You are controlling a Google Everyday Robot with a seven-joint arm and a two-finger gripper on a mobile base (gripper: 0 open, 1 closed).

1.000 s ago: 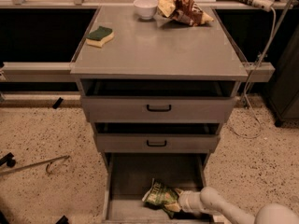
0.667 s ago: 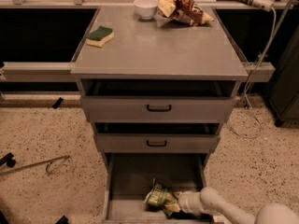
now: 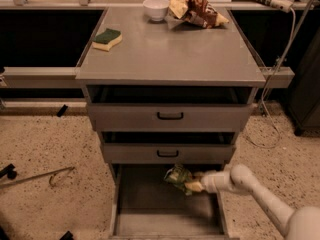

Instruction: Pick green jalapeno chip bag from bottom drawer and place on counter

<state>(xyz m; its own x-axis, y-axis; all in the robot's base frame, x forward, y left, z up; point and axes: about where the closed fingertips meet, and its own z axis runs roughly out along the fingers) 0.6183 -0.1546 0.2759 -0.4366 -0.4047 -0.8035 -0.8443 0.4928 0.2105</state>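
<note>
The green jalapeno chip bag [image 3: 177, 176] hangs above the floor of the open bottom drawer [image 3: 150, 209], just below the front of the middle drawer. My gripper [image 3: 195, 185] reaches in from the lower right on a white arm. It is shut on the bag's right end and holds it off the drawer floor. The counter [image 3: 170, 54] is the flat grey cabinet top above.
On the counter lie a green-and-yellow sponge [image 3: 106, 38], a white bowl [image 3: 156, 8] and a brown-and-cream snack bag [image 3: 195, 10]. Two shallower drawers [image 3: 170, 116] with black handles stick out slightly above the gripper. A cable [image 3: 280, 59] hangs at the right.
The gripper and the green bag have risen from the floor of the bottom drawer to just under the middle drawer's front.
</note>
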